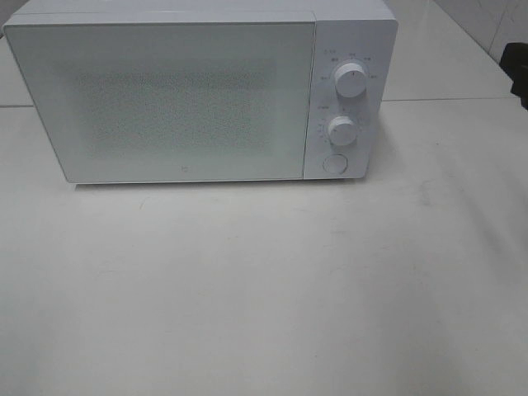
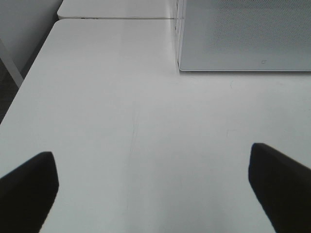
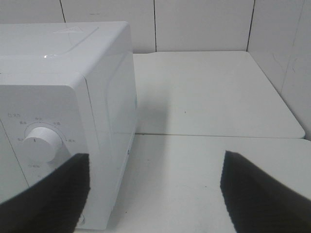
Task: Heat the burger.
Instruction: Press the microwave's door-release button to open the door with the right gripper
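Observation:
The burger is out of view in all three frames. A white microwave [image 1: 165, 99] stands at the back of the white table [image 1: 264, 289] with its door shut. Its panel carries two round knobs [image 1: 351, 82] [image 1: 341, 129] and a round button [image 1: 334, 163]. My left gripper [image 2: 151, 162] is open over bare table, in front of the microwave's lower left corner [image 2: 243, 39]. My right gripper [image 3: 155, 162] is open beside the microwave's right side [image 3: 112, 107], near the upper knob [image 3: 41, 142]. Neither holds anything. Only a bit of my right arm shows in the exterior high view.
A second white table [image 3: 209, 92] adjoins behind, with a seam between the two. Tiled wall [image 3: 204, 24] stands at the back. A dark bit of my right arm shows at the far right edge. The table's left edge [image 2: 19, 97] drops to the floor.

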Action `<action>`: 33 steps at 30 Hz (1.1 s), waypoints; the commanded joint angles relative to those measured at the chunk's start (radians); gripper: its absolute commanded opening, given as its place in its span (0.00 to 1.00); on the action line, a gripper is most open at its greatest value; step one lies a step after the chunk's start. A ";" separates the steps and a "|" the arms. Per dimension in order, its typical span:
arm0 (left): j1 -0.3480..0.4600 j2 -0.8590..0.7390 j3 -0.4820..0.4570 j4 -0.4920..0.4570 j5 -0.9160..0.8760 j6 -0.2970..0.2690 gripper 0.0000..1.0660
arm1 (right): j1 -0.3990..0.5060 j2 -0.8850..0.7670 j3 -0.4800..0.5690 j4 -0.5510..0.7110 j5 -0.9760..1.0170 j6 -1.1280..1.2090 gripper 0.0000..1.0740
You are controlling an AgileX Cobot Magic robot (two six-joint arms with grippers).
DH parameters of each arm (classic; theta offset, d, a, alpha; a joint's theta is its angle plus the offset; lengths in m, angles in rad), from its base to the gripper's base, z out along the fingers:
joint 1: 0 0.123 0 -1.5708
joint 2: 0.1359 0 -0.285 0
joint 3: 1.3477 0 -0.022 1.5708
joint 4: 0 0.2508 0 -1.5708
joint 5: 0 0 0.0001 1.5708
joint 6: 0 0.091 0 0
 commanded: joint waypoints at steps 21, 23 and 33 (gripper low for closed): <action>-0.005 -0.008 0.001 0.000 0.003 -0.008 0.94 | 0.370 0.467 0.182 0.523 -0.762 -0.303 0.69; -0.005 -0.008 0.001 0.000 0.003 -0.008 0.94 | 0.392 0.486 0.182 0.539 -0.779 -0.303 0.69; -0.005 -0.008 0.001 0.000 0.003 -0.008 0.94 | 0.614 0.645 0.180 0.760 -0.920 -0.303 0.69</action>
